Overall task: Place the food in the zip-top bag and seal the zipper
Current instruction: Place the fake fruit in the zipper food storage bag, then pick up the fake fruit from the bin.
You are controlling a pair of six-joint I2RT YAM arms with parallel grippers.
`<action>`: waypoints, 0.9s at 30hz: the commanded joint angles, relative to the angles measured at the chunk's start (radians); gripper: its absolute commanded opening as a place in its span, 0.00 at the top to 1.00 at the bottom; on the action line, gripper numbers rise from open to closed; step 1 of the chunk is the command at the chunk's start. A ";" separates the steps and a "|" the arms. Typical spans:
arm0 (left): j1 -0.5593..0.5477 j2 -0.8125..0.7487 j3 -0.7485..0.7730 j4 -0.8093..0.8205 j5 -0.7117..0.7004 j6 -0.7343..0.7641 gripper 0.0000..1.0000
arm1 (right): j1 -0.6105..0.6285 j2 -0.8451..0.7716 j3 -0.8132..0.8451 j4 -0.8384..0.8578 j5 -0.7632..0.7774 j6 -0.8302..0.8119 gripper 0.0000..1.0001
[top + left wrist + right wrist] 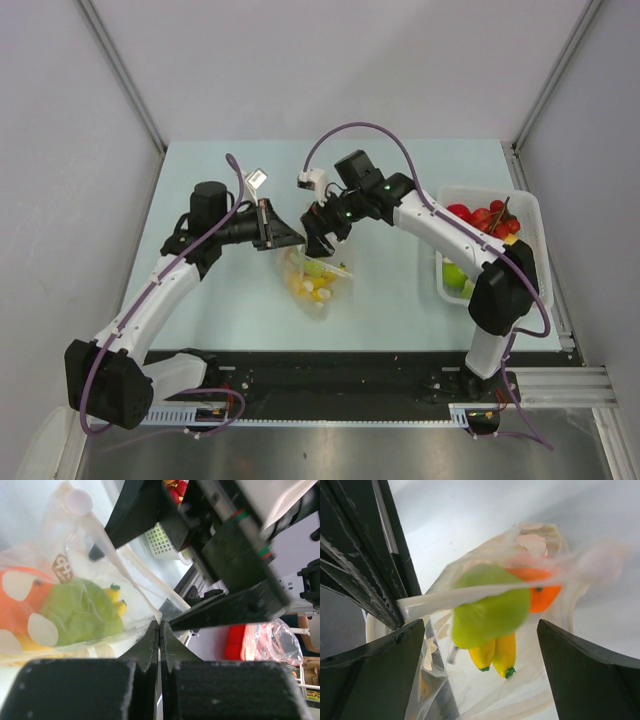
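- Overhead camera: zip-top bag (318, 282) at frame centre, mouth uppermost, belly sagging toward pale table (220, 300); yellow and orange food visible through the plastic. Left gripper (292, 238) at the bag's upper left corner, right gripper (322, 243) just beside it at the mouth. Red tomatoes and a green apple in white basket (470, 190) at the right edge, so loading possibly unfinished.
- Left wrist camera: left gripper fingers (150, 645) pressed together at lower centre, nipping the bag's mouth edge. Likely an anchor, keeping that edge stretched rather than slack. Orange (17, 592), green apple (80, 610) and bananas (117, 600) inside the bag at left. Right gripper's black fingers (230, 600) across the upper right, spread apart, with the bag's edge running up between them.
- Right wrist camera: right gripper's jaws wide apart at lower left and lower right, gripping nothing, straddling the bag. Zipper (470, 594) a white band from the left gripper's tip at mid-left across the green apple toward a blurred right end; orange behind, bananas below. Just opened to let go, probably about to draw away. Floppy plastic, so a slip from the anchoring pinch a fair risk.
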 commanded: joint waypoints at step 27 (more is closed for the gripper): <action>0.010 -0.077 -0.069 0.023 0.028 0.048 1.00 | -1.177 -0.570 -0.164 -0.750 0.054 -0.670 0.02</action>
